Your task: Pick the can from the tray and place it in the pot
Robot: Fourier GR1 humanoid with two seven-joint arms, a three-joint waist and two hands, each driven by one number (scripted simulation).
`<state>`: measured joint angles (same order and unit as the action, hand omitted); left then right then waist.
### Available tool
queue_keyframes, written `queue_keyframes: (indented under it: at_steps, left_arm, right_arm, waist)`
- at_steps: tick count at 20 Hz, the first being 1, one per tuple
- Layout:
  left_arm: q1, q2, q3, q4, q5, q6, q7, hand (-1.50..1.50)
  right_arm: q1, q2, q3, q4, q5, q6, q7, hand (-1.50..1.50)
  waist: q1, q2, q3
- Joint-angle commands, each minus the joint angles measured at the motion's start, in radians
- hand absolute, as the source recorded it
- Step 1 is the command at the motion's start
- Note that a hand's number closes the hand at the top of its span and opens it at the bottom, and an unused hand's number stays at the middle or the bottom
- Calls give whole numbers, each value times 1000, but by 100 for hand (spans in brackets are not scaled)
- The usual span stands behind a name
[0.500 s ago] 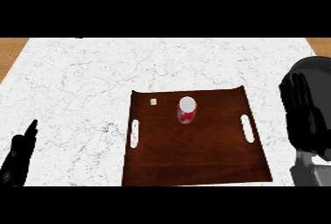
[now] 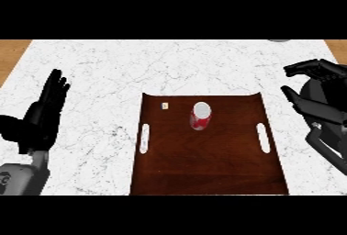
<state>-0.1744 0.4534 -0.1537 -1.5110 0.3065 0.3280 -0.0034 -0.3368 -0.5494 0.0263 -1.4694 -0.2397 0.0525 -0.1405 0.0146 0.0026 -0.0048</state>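
One can stands upright in the upper middle of the single wooden tray. Its long axis is vertical and its pale top faces up at me. The tray lies at centre frame on the marble worktop and has two white handle slots. My left hand, at the left edge, has its fingers straight and together. My right hand, at the right edge, has loosely bent fingers with the thumb apart, holding nothing.
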Motion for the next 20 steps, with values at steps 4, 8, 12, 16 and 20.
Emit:
queue_keyframes:
  at_steps: [4,8,12,16,20]
  left_arm:
    - [-126,-44,36,-39,52,-15,25,0]
    - [-68,-69,48,10,45,-63,-68,0]
    - [-95,-70,49,-13,41,-48,-14,0]
    - [-104,-68,60,-7,34,-47,3,0]
    - [-108,-83,68,-8,20,-66,1,0]
  right_arm:
    - [-26,-65,74,163,199,130,-383,-150]
    - [-26,-89,136,87,324,102,-334,-150]
    - [-123,-138,198,103,420,157,-210,-150]
    - [-139,-167,267,-27,469,243,-39,-150]
    - [-237,-79,291,-22,505,305,106,-150]
  waist:
    - [1,5,7]
    - [-14,-2,4]
    - [-4,-2,4]
    - [-17,-6,3]
    - [-8,-3,4]
